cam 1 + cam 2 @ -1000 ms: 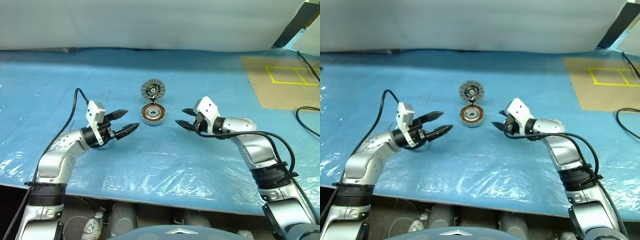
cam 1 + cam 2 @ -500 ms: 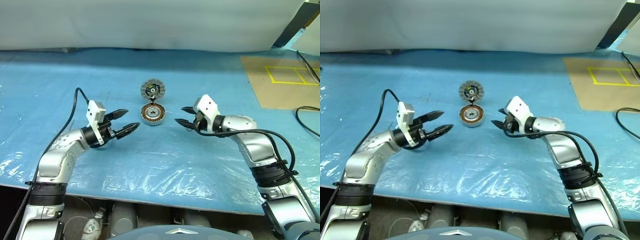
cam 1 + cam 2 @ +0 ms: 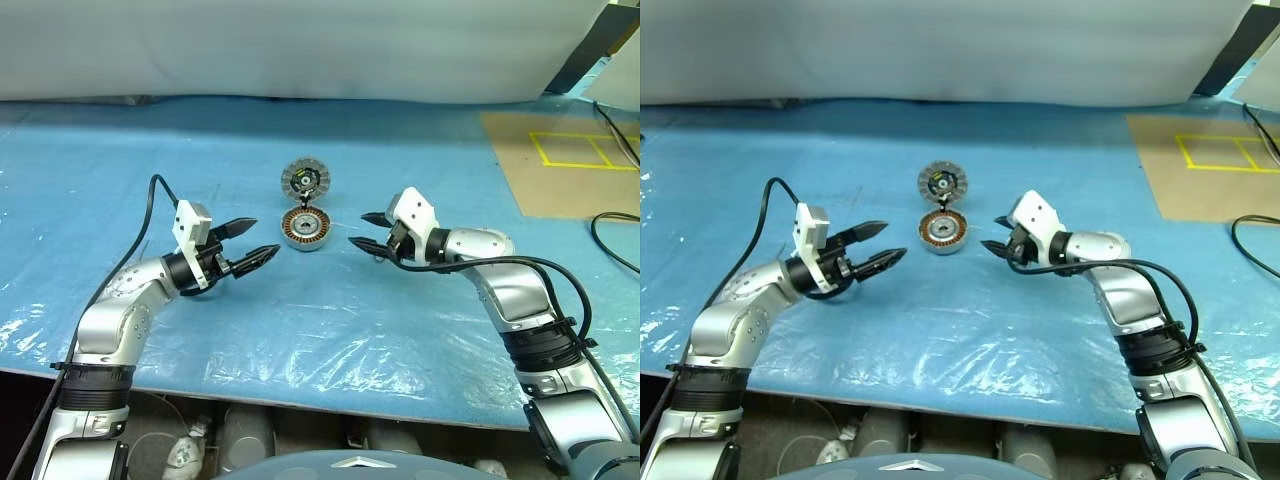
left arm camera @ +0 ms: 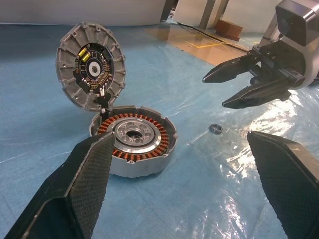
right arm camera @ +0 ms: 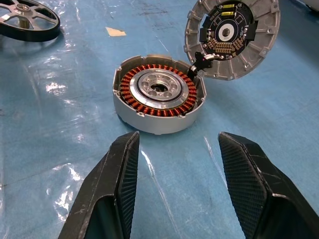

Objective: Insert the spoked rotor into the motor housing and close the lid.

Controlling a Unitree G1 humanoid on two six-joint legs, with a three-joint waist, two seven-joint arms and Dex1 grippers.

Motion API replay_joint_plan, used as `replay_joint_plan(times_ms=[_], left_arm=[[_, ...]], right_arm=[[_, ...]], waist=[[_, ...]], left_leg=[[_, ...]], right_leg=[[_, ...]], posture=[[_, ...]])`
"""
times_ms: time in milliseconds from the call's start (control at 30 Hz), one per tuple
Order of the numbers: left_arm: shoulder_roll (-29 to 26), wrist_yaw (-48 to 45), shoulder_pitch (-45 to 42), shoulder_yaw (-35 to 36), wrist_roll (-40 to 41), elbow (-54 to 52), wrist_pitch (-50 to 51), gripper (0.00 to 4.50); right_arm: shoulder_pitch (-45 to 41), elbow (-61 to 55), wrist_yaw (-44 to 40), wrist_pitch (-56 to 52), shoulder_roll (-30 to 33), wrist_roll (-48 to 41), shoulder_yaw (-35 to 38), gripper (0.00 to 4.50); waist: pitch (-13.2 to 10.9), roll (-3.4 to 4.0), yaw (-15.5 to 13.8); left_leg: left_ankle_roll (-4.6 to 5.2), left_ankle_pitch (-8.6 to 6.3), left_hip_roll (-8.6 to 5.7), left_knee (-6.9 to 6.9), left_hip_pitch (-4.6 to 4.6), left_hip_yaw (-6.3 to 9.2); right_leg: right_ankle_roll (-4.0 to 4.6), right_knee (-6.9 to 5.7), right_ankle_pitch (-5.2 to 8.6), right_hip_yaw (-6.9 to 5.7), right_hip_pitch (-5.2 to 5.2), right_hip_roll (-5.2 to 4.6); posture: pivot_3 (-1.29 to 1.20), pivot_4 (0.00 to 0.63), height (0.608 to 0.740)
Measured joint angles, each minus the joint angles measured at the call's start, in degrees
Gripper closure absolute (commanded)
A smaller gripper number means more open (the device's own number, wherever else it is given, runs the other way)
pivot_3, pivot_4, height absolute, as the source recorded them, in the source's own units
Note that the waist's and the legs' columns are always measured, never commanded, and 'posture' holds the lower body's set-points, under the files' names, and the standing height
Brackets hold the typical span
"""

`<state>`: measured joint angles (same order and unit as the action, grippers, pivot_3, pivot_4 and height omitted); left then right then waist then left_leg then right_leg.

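The motor housing (image 3: pixel 305 229), a short silver can with copper windings, sits mid-table on the blue sheet. Its round lid (image 3: pixel 305 181) stands hinged open behind it. My left gripper (image 3: pixel 256 243) hovers just left of the housing, open and empty, pointing at it. On the housing's other side my right gripper (image 3: pixel 362 230) is open too, with nothing between its fingers. The right wrist view looks over the housing (image 5: pixel 158 97) and lid (image 5: pixel 230 35) to the black spoked rotor (image 5: pixel 27 20) lying flat beyond. The left wrist view shows the housing (image 4: pixel 133 139) and the right gripper (image 4: pixel 239 84).
A small metal ring (image 4: pixel 216 128) lies on the sheet between the housing and my right gripper. A brown board with yellow tape (image 3: pixel 560 160) lies at the back right, with a black cable (image 3: pixel 610 235) beside it. The table's front edge (image 3: pixel 300 395) is near.
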<state>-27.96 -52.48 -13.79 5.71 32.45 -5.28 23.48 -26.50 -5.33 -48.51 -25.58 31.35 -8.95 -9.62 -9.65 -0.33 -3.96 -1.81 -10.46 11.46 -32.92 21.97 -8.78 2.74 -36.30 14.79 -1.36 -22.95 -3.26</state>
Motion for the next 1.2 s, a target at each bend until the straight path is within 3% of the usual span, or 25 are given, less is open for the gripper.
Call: replay_joint_plan(times_ms=[433, 833, 1200], left_arm=[[1.74, 0.29, 0.48, -0.41, -0.04, -0.11, -0.51, 0.02], [4.58, 2.20, 1.24, -1.03, -0.45, -0.17, -2.27, 0.02], [5.91, 4.62, 7.15, -0.98, -0.01, -4.43, -3.20, 0.02]], right_arm=[[-7.28, 5.50, -4.57, 3.58, -0.15, 2.73, -4.40, 1.89], [-23.58, 16.37, -16.87, 7.72, -4.83, 11.00, -18.05, 1.89], [-38.75, 44.57, -16.29, 10.70, -14.72, 19.30, -21.65, 1.89]], waist=[[0.00, 0.00, 0.10], [0.00, 0.00, 0.22], [-0.01, 0.00, 1.24]], left_leg=[[0.01, 0.00, 0.01, -0.03, 0.00, -0.01], [0.02, 0.00, 0.03, -0.09, 0.01, -0.02], [0.02, 0.00, 0.05, -0.12, 0.14, -0.02]], right_leg=[[0.00, -0.04, 0.00, 0.00, -0.01, 0.00], [0.02, -0.25, 0.01, 0.00, -0.06, 0.00], [0.09, -0.31, 0.04, -0.05, -0.17, -0.01]], posture=[[0.00, 0.150, 0.740], [0.00, 0.150, 0.740], [0.00, 0.150, 0.740]])
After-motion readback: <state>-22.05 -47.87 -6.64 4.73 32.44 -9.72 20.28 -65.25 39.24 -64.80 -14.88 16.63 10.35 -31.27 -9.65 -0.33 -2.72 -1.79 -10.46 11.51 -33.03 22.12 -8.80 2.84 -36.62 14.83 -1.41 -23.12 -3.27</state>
